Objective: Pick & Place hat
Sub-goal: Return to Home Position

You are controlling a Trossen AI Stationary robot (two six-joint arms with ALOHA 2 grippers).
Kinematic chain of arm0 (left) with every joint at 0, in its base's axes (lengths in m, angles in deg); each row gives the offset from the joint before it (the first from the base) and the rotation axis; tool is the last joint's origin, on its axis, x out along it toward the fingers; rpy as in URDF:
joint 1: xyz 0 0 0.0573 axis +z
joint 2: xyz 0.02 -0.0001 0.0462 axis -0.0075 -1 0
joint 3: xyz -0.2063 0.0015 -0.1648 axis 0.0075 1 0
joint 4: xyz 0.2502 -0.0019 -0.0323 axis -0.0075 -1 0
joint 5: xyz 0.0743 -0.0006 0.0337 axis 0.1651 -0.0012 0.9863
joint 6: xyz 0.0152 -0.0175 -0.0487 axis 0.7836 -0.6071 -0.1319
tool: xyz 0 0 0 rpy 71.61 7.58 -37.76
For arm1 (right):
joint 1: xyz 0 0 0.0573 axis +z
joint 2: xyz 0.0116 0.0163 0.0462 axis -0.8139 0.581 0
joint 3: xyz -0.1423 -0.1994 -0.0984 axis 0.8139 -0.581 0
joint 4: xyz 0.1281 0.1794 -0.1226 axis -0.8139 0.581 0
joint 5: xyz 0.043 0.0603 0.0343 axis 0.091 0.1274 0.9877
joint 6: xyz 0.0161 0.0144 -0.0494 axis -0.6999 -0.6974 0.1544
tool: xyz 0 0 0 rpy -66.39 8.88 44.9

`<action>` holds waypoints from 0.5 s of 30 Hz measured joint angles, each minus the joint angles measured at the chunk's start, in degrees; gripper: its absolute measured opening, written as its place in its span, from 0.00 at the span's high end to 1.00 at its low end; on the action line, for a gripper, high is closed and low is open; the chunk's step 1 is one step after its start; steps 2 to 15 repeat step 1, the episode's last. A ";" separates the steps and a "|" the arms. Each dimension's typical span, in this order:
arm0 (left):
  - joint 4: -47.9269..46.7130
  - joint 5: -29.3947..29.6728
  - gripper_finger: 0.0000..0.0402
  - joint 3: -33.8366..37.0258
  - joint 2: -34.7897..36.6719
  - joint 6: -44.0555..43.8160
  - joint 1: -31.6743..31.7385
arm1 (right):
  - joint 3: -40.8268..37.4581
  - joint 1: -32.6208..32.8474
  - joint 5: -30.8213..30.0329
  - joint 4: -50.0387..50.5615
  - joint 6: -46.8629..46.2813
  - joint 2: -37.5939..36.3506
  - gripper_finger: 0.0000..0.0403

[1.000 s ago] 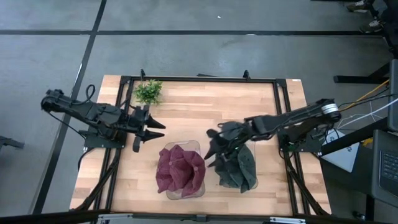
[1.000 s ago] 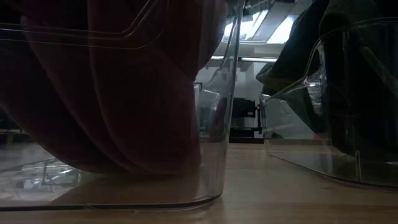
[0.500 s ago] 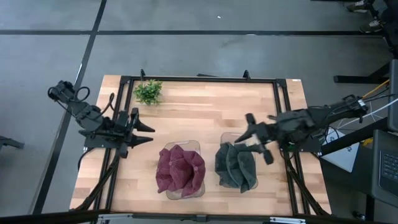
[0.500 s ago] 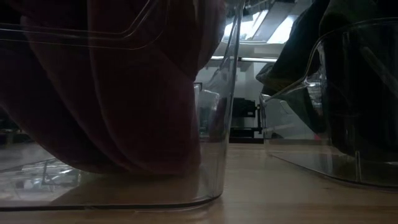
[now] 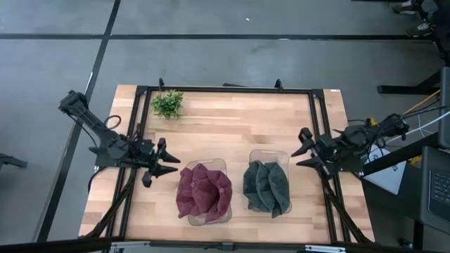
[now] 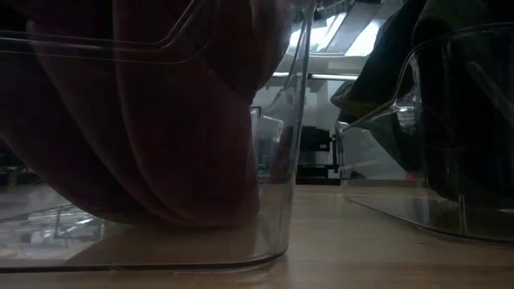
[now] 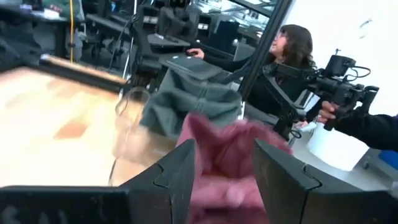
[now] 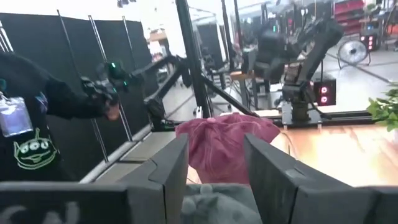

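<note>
High view: the sorting looks finished, with the pink caps point(image 5: 204, 193) heaped in the left transparent bin point(image 5: 219, 162) and a pile of grey-green caps point(image 5: 267, 186) in the right bin point(image 5: 261, 152). No cap lies loose on the wooden surface point(image 5: 232, 126). The step in hand appears to be parking the arms. The left hand point(image 5: 167, 164) hangs just beside the left bin, near the surface's left edge. The right hand point(image 5: 304, 149) is near the right edge, a little apart from the right bin. Both have their fingers partly open and hold nothing, as each wrist view confirms. The next move probably asks only that each arm fold to rest without clipping a bin rim or the black frame point(image 5: 225, 89) around the surface. A small green plant point(image 5: 167, 103) stands at the far left corner. Beyond is grey floor marked with dark lines. The wrist views show a workshop with more rigs, a person point(image 7: 292, 50) at a desk, and another in a dark top wearing a badge point(image 8: 13, 116).
</note>
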 joint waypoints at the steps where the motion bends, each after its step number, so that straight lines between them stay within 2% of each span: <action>1: 1.76 -0.16 0.62 2.43 0.80 -0.59 0.09 | -1.15 0.00 -0.02 0.55 0.00 -1.89 0.62; 15: 1.76 -0.16 0.62 2.43 0.80 -0.59 0.09 | -1.15 0.00 -0.02 0.55 0.00 -1.89 0.62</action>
